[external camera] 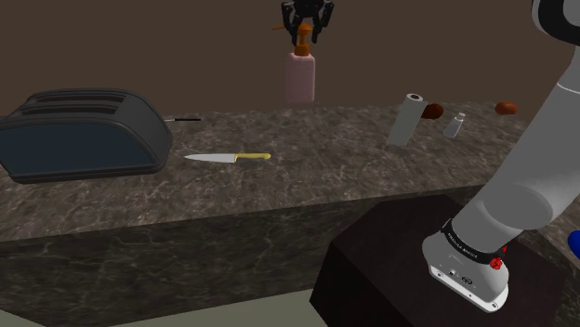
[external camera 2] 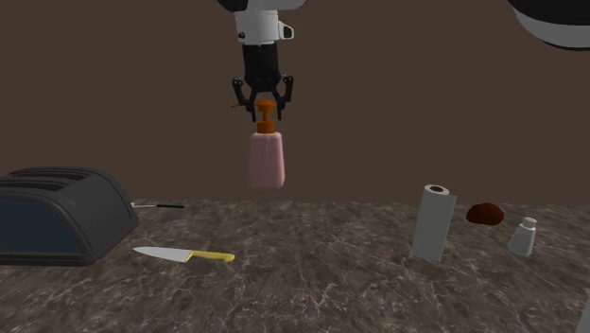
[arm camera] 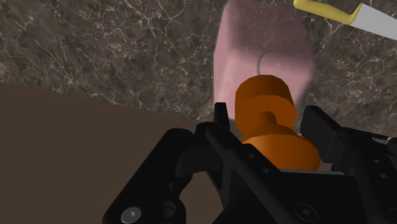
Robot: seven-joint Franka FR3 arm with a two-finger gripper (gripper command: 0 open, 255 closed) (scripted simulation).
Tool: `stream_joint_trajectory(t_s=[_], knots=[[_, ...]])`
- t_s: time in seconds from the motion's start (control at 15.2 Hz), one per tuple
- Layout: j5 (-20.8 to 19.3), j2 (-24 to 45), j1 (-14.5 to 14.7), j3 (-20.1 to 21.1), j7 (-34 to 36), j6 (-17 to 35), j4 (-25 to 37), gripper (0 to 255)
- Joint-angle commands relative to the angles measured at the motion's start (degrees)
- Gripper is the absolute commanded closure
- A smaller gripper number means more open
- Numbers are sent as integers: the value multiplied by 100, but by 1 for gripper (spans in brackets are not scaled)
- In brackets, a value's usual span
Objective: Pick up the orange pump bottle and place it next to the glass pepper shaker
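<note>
- Countertop [external camera: 307, 176]: dark veined stone set against a brown wall [external camera: 139, 46]. Items follow in the shoulder view's order, left to right.
- Toaster [external camera: 84, 135]: dark, two slots, at the far left. Whether anything sits in the slots cannot be told.
- Knife [external camera: 228, 158]: yellow handle, pale blade, lying flat just right of the toaster with the blade tip towards it.
- Pump bottle [external camera: 299, 79]: pale pink translucent body with an orange pump head. It hangs upright in the air, clear of the countertop, over the back part between the knife and the paper towel roll. In the wrist view a thin tube shows inside the body; the fill level cannot be told.
- Gripper [external camera: 305, 32]: black, pointing straight down. Its fingers are drawn in narrow on the orange pump head, one on each side, and carry the bottle.
- Paper towel roll [external camera: 405, 119]: grey-white, standing on end, well right of the bottle.
- Brown lump [external camera: 432, 111]: rounded, just behind the roll.
- Shaker [external camera: 454, 125]: small, pale body, white cap, upright, near the lump and well apart from the bottle. Its contents cannot be told.
- Second brown lump [external camera: 507, 108]: further right, near the back.
- Stand [external camera: 390, 269]: dark box at the lower right, bearing the arm's base.
</note>
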Motion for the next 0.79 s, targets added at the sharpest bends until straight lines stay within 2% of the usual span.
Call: stream_joint_trajectory(t_s=[0.0, 0.73], knots=[[-14, 48, 22, 11, -4, -189, 232, 255], [-174, 542, 173, 46, -75, -1276, 1796, 255]])
